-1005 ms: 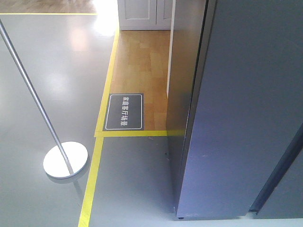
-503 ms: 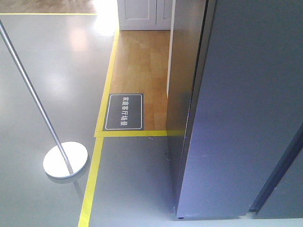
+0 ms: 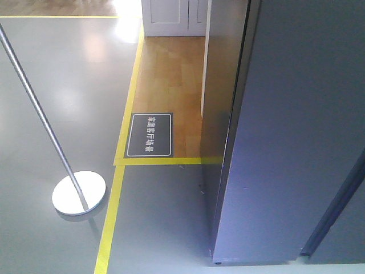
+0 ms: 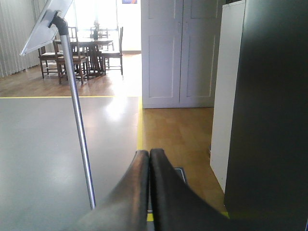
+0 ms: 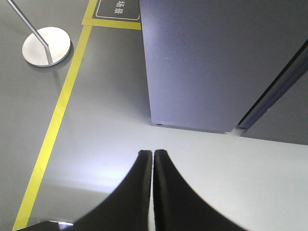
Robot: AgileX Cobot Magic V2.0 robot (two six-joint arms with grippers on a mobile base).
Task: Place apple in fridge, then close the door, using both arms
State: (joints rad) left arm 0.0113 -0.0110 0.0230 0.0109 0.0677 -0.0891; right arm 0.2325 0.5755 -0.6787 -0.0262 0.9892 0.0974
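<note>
The fridge [image 3: 219, 114] stands at the right of the front view as a tall dark grey body. The door [image 3: 296, 131] shows its matte grey outer face, with only a thin dark seam between it and the fridge's side wall. No white lining shows. The apple is out of view. In the left wrist view my left gripper [image 4: 149, 153] is shut with nothing in it, beside the fridge's dark side [image 4: 269, 120]. My right gripper [image 5: 152, 153] is also shut and empty, pointing down at the pale floor in front of the door's foot [image 5: 216, 62].
A metal pole [image 3: 40, 114] on a round white base [image 3: 78, 192] stands to the left on the grey floor. Yellow tape [image 3: 111, 217] edges the wood floor, where a dark sign mat [image 3: 149, 135] lies. White room doors [image 4: 178, 53] and a dining table [image 4: 91, 45] are behind.
</note>
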